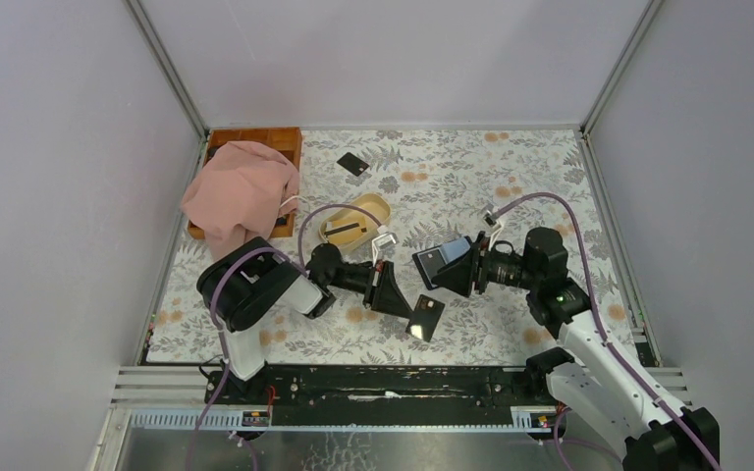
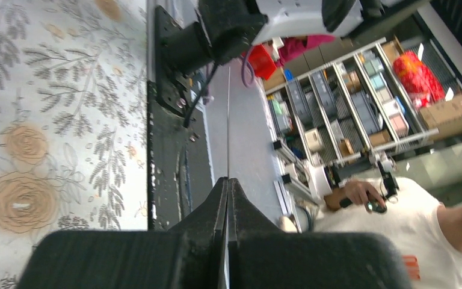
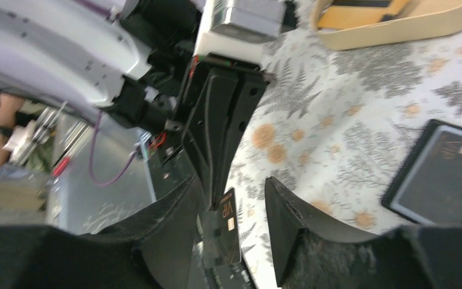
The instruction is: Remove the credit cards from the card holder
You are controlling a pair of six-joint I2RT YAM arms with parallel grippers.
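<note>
- The left gripper [image 2: 227, 180] has its fingers pressed together on a credit card [image 1: 426, 317], pinching it by one edge. In the left wrist view the card shows only as a thin line rising from the fingertips.
- That card hangs over the near middle of the floral table [image 1: 511, 186], just near-left of the card holder [image 3: 439, 177]. The holder lies opened on the table with its blue-grey inside up.
- The right gripper [image 3: 233, 186] has its fingers apart with nothing clamped between them. It hangs in the air well above the table, clear of the holder.
- A second card [image 1: 352, 163] lies flat at the far middle, beyond the beige dish [image 1: 355, 221].
- The step in hand looks like passing the pulled card to the right gripper. It goes best if the left arm holds the card still in the air until the right gripper has closed on its free edge, and only then parts its fingers.
- A thin, stiff card held by one edge probably falls if let go too soon.
- The two grippers are close together, so the right arm likely needs to come in to the card with care, or it may knock the card.
- A small light patch shows inside the holder. Whether it is another card cannot be told, so it deserves a look.
</note>
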